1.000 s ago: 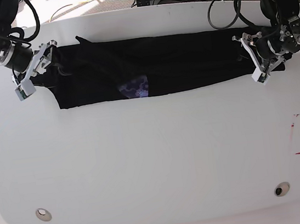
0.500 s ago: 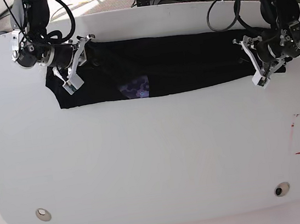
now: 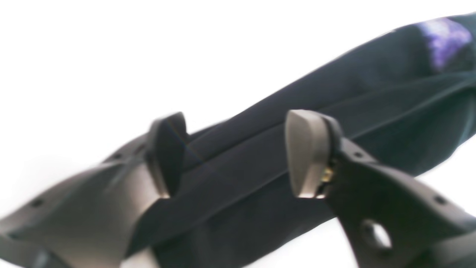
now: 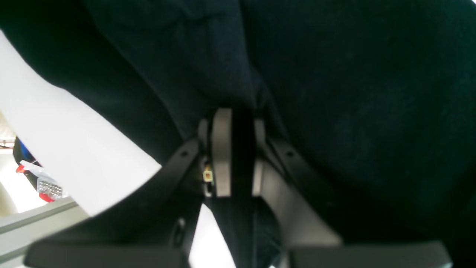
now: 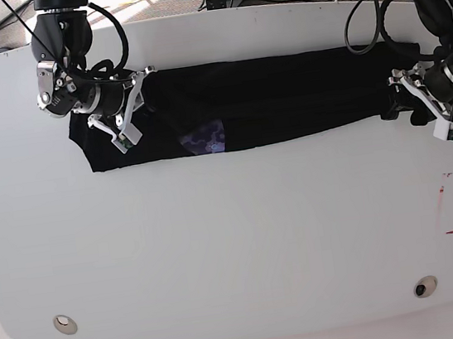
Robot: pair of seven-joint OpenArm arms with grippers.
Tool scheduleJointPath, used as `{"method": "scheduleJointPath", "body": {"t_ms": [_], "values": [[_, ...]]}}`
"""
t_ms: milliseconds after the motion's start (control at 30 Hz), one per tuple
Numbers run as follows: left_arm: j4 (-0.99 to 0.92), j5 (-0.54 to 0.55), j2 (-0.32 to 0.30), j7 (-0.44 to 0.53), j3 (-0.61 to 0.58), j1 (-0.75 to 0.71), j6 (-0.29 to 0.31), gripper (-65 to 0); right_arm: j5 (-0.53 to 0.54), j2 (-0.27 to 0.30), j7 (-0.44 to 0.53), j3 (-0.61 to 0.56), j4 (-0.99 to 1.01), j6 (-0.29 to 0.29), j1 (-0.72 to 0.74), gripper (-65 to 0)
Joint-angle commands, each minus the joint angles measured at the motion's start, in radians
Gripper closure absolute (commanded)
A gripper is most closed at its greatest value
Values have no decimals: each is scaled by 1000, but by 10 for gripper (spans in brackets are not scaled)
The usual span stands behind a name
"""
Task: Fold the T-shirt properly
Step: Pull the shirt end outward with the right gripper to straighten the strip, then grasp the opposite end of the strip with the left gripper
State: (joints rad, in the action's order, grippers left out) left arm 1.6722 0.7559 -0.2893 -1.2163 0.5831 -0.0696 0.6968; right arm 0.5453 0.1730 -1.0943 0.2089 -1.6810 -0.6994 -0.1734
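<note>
One black T-shirt [image 5: 275, 96], folded into a long band, is laid across the far part of the white table [image 5: 235, 235], its long axis running left to right. Two grippers are seen: the right gripper [image 4: 234, 149] is clenched on T-shirt cloth; the left gripper [image 3: 234, 152] is spread wide, holding nothing.

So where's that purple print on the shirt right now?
In the base view the purple print peeks out at the near edge of the folded T-shirt, left of its middle, nearer the right gripper than the left gripper.
</note>
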Motion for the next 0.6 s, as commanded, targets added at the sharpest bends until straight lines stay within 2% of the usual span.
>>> {"method": "scheduleJointPath", "body": {"t_ms": [0,133,267,433,567], "values": [[15,32,-15,0,61,6,1,-446,-6,10,6,4,-14,1,-2,-76],[-63,32,-23,-32,150,12,1,-472,-11,9,9,-1,-11,1,1,-76],[-197,32,-46,-30,219,7,1,-471,-6,7,9,-1,-11,1,1,-76],[-340,32,-66,10,232,11,1,-469,-8,9,9,-1,-11,1,12,-76],[-376,29,-83,60,228,7,1,-468,-6,10,9,-1,-11,1,13,-75]]}}
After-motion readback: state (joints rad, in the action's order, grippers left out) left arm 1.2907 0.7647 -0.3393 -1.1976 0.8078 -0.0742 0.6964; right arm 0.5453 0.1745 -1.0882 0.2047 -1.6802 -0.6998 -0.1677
